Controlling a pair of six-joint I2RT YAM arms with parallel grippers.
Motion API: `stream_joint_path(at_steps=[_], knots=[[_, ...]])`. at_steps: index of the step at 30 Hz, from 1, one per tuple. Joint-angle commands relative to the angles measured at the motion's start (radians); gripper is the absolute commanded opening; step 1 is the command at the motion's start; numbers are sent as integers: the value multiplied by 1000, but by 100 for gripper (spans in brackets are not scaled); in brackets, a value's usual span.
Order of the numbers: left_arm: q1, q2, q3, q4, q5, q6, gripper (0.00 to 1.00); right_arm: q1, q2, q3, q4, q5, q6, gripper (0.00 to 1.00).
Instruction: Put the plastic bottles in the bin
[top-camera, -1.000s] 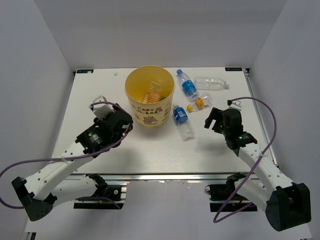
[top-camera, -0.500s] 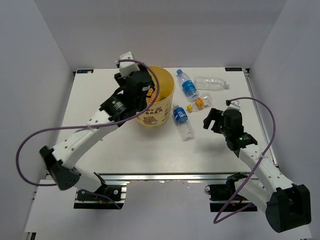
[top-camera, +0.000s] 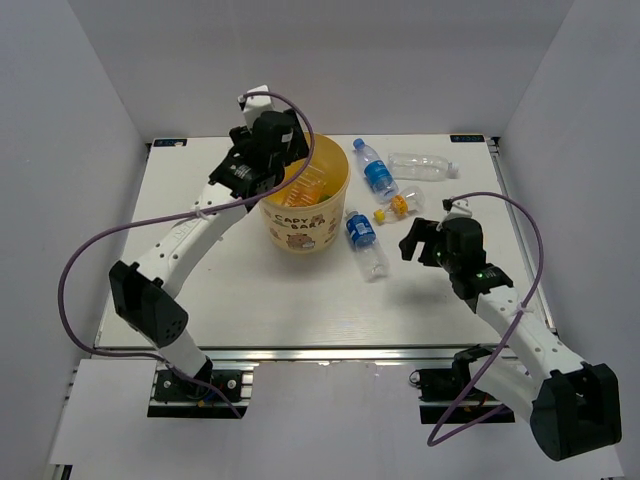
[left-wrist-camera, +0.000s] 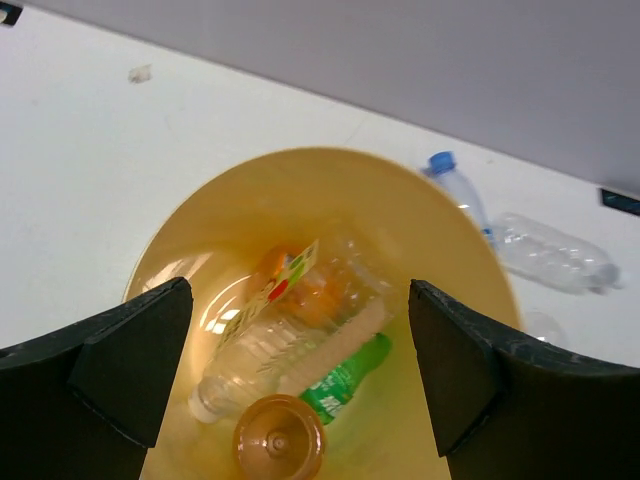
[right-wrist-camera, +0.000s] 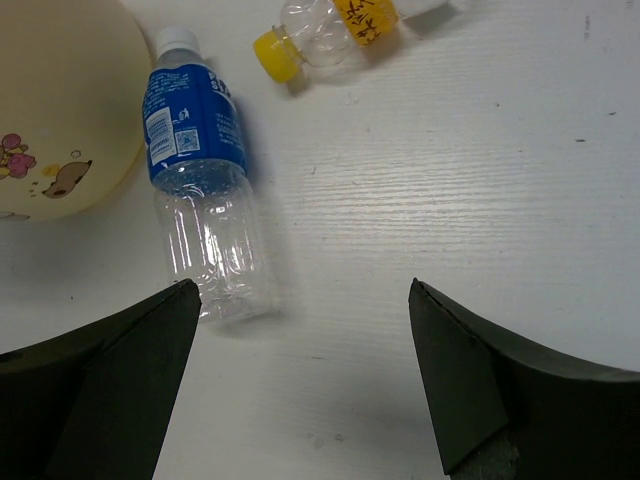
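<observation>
White table (top-camera: 250, 300): left gripper (left-wrist-camera: 298, 292), jaws apart, above bin (top-camera: 300, 228) containing bottles (left-wrist-camera: 290, 345); right gripper (right-wrist-camera: 300, 300), jaws apart, over bare table right of blue-labelled bottle (right-wrist-camera: 195, 200).

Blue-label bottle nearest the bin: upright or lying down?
Lying down. The blue-label bottle lies on its side on the table, white cap toward the far edge, beside the bin, not in it.
</observation>
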Motion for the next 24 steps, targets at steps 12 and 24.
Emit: stream_joint_path(at_steps=[12, 24], knots=[[263, -433, -409, -20, -7, -140, 98, 37, 106, 22, 101, -170, -84, 89], [268, -735, -839, -91, -62, -355, 98, 193, 325, 179, 93, -23, -168, 89]])
